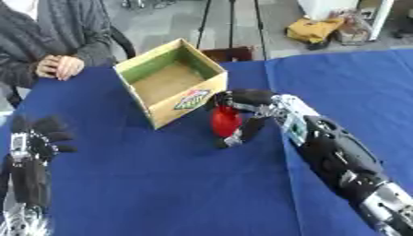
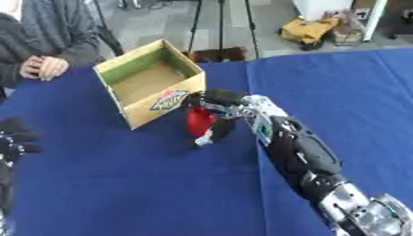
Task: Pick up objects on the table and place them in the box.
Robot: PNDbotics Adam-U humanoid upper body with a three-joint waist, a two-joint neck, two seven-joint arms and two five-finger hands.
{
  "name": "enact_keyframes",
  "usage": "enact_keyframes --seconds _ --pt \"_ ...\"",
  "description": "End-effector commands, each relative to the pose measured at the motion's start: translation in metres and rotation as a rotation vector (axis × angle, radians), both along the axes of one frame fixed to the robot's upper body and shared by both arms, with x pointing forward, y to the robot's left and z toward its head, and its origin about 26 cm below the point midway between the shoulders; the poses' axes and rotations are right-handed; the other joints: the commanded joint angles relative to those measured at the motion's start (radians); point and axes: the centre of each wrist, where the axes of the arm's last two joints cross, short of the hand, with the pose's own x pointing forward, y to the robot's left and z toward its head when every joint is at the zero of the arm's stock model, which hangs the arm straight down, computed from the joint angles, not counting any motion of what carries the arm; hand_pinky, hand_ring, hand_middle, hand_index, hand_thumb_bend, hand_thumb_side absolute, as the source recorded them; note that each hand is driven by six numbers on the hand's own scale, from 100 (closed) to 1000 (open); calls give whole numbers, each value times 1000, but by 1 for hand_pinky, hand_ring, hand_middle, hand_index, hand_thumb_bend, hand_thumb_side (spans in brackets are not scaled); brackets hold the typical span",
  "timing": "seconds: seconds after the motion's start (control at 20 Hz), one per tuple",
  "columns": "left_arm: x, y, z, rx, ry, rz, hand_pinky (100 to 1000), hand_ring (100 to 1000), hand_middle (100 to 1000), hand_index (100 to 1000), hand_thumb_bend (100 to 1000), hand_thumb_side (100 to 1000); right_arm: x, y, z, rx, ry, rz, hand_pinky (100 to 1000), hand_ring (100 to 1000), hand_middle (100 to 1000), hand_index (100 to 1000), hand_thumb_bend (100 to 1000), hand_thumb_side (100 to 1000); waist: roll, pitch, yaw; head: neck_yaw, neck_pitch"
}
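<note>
- The small red rounded object [image 1: 225, 120] is at the centre of the frame, just beside the lower right corner of the box, over the blue cloth.
- The right hand [image 1: 246, 113] is grasping this red object: black fingers curl over its top and the thumb comes under it from below.
- I cannot tell if the object is touching the cloth or is already lifted a little.
- The open cardboard box with green inner walls [image 1: 142, 65] stands in the upper centre, tilted, and its inside shows empty.
- To do this step well, I think the hand must rise above the near wall first, then go up and left over the opening before it lets go.
- The left hand [image 1: 34, 138] rests at the lower left, fingers pointing right and relaxed, holding nothing.
- The blue tablecloth [image 1: 161, 193] covers the table.
</note>
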Motion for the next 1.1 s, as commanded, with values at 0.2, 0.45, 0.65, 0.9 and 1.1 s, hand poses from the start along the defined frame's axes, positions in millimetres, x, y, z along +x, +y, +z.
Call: enact_keyframes --seconds 0.2,0.45,0.65,0.9,1.1 --pt "0 1 6 -1 -20 -6 502 590 579 732 667 1000 3 -4 7 -6 -26 -45 649 770 838 871 609 719 1 -13 -1 0 -4" --pt "0 1 5 -1 -18 -5 502 590 579 732 668 1000 3 -4 4 -16 -17 -42 512 672 832 866 584 688 3 -14 0 0 -1" --pt "0 1 5 -1 -17 -5 502 590 579 732 669 1000 2 -5 2 -33 -3 -36 421 574 816 858 544 616 3 -14 -1 -1 -1" --pt "0 1 5 -1 -16 -6 503 590 579 732 671 1000 2 -6 -3 -56 27 -39 394 549 809 849 437 285 3 -15 0 -1 0" --pt "0 1 5 -1 -15 -5 503 590 579 732 670 1000 2 -6 -3 -61 46 -51 377 544 801 833 237 100 4 -15 0 -2 1"
